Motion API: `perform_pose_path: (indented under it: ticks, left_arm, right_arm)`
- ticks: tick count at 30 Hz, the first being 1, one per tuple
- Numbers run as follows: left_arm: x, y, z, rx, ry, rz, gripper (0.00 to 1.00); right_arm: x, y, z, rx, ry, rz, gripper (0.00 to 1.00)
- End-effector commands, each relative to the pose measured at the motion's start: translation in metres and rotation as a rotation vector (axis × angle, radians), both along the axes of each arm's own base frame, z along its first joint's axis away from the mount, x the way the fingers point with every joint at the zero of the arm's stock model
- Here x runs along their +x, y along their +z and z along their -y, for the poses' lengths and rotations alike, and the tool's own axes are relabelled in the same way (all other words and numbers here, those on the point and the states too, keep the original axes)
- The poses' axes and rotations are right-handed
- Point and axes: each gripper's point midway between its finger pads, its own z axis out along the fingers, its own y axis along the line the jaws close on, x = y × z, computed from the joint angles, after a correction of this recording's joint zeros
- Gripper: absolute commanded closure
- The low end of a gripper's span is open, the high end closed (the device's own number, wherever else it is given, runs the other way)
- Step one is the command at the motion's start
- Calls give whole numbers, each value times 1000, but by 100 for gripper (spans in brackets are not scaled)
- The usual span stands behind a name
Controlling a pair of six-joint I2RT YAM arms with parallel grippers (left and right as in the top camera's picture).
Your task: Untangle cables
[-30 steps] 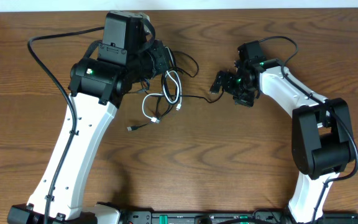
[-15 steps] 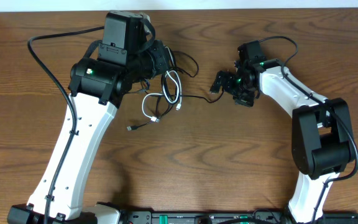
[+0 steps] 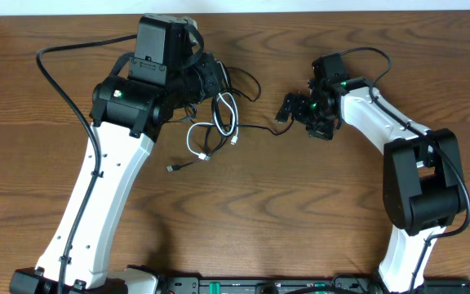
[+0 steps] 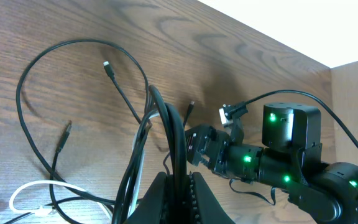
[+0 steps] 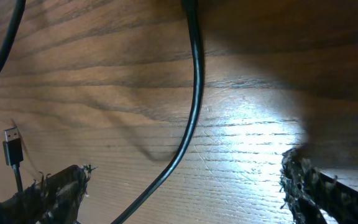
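Note:
The cables lie in a tangle between the arms. A white cable (image 3: 192, 137) loops on the table, and black cables (image 3: 250, 85) loop beside and through it. My left gripper (image 3: 215, 79) is shut on a bundle of black and white cable (image 4: 174, 134) and lifts it; the white cable (image 4: 37, 186) shows low on the left in that view. One black strand (image 3: 255, 128) runs right to my right gripper (image 3: 286, 110). In the right wrist view this gripper (image 5: 185, 186) is open, and the black strand (image 5: 195, 93) passes between its fingers just above the wood.
A small black plug (image 3: 172, 168) lies at the lower left of the tangle. A USB plug (image 5: 12, 144) stands by the right gripper's left finger. The arms' thick black cables (image 3: 55, 77) arc over the table at the left and behind the right arm.

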Motion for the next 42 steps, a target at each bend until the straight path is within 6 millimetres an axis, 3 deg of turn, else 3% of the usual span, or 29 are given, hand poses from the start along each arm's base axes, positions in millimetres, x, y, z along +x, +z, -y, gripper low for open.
perform_pose_path:
  ticks: [1,42]
  left_arm:
    - [3,6,0,0,-10,21,93]
    - [4,6,-3,28,-14,37,93]
  right_arm:
    - [0,-1,-1,0,-12,-10,1]
    - [0,-1,-1,0,-12,-10,1]
